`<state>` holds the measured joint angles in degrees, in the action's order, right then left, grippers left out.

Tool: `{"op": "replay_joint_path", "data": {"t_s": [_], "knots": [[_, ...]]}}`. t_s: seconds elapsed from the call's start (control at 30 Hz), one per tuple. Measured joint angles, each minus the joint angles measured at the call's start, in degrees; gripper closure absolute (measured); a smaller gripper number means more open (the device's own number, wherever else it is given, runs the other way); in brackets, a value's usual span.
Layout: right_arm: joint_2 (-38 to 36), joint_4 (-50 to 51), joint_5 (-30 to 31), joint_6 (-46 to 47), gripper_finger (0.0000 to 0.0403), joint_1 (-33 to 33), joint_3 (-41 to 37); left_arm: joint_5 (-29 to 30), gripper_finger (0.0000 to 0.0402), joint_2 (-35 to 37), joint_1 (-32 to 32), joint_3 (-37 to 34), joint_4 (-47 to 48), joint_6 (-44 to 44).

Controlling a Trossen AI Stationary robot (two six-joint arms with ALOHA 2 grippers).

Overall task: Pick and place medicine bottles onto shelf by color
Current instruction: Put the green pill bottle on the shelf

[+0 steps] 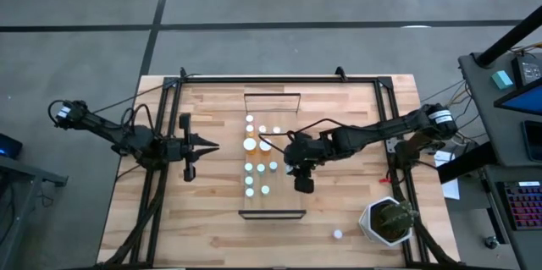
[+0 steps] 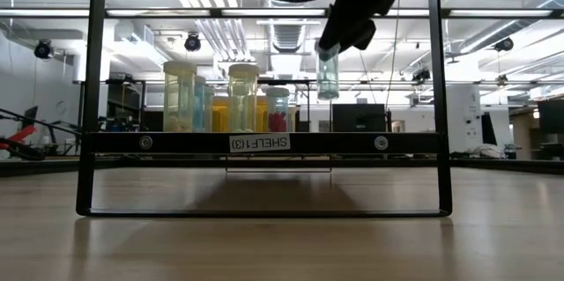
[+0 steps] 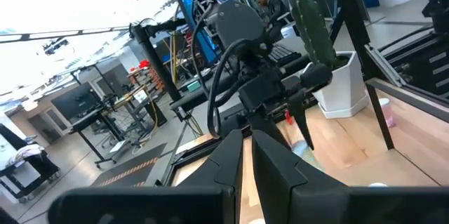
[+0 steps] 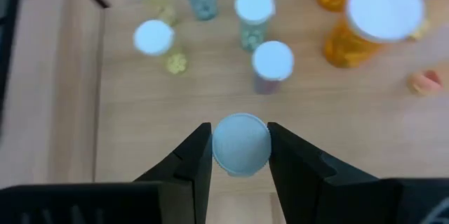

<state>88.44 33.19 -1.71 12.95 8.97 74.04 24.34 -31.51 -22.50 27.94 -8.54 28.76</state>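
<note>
Right tool (image 4: 240, 147) clamps a blue-green bottle (image 2: 328, 74), cap visible between its fingers; left tool (image 3: 245, 155) closed.

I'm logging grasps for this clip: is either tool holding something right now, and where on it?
The right tool holds a small bluish-green medicine bottle by its white cap, above the light-wood shelf. The left tool is shut, empty.
</note>
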Motion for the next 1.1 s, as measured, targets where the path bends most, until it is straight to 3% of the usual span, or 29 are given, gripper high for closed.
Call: {"op": "replay_joint_path", "data": {"t_s": [0.5,0.6,0.73,1.1], "knots": [[1.27,-3.27,-2.32,-9.96,0.029,-0.13,-0.44,0.71,0.0386,0.28,0.0,-0.09,0.01,2.23],[1.27,-3.91,-3.35,-11.37,0.0291,-0.13,-0.66,3.03,0.0386,0.52,0.02,-0.15,-0.06,3.25],[1.68,-5.98,-4.33,-11.5,0.0291,-0.13,-1.87,5.81,0.0386,0.55,0.02,-0.15,0.06,4.18],[3.77,-9.92,-4.28,-9.46,0.0291,-0.13,-2.95,6.16,0.0386,0.57,0.02,-0.17,0.05,4.6]]}}
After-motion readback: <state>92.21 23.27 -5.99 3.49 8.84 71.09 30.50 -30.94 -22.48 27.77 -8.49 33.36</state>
